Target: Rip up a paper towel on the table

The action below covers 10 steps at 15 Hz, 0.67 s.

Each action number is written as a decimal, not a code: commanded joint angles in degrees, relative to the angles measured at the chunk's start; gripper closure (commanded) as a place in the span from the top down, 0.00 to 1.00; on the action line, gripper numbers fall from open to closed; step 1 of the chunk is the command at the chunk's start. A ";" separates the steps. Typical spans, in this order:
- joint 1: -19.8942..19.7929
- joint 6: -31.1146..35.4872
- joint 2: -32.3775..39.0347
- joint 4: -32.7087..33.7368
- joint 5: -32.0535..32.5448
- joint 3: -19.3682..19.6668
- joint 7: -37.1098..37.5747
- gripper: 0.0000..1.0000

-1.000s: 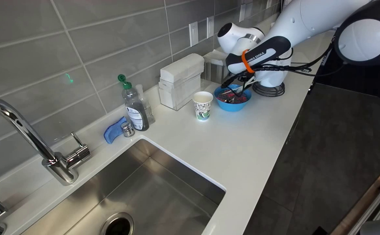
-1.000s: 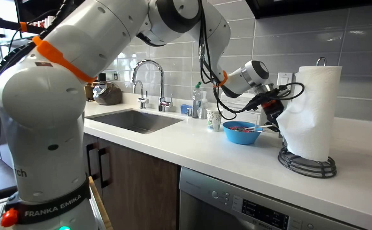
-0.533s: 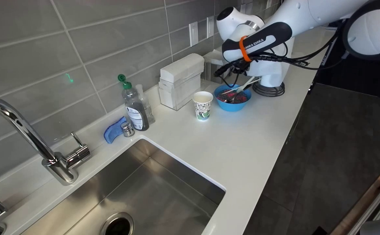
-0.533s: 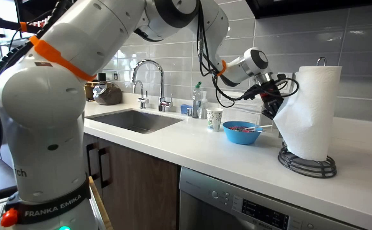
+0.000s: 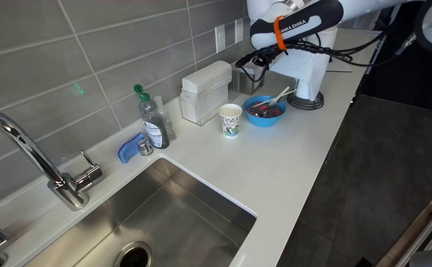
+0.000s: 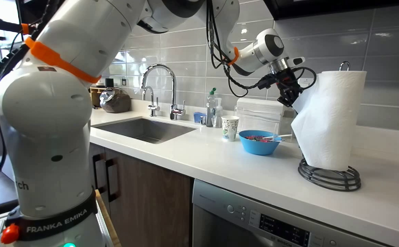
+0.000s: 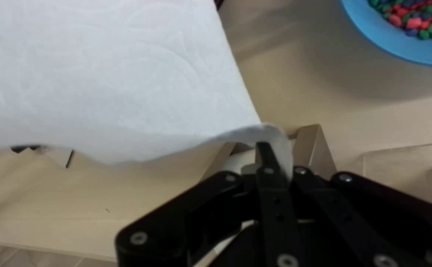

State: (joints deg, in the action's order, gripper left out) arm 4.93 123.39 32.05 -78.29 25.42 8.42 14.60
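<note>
In wristcam and exterior view 2, towel (image 7: 119, 81) in tool (image 7: 278, 163).

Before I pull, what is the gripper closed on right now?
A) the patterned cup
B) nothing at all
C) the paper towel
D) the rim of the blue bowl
C: in the wrist view, the white sheet of paper towel bends in between the closed jaws of the gripper.

- The black two-fingered gripper (image 6: 286, 103) rose higher over the smooth white countertop (image 6: 203, 154).
- The thin white paper towel (image 6: 303, 120) lifted with it, stretching farther from the tall white cylindrical roll (image 6: 341, 113).
</note>
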 commanded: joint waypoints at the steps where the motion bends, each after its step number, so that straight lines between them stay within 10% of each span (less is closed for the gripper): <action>1: 0.12 3.75 -2.52 -3.44 -0.48 -1.25 -1.94 0.00; 10: 1.32 9.73 -4.97 -8.68 1.07 -3.11 -8.07 0.00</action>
State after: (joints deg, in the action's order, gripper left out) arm 5.85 130.24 29.66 -82.61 25.82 5.84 8.71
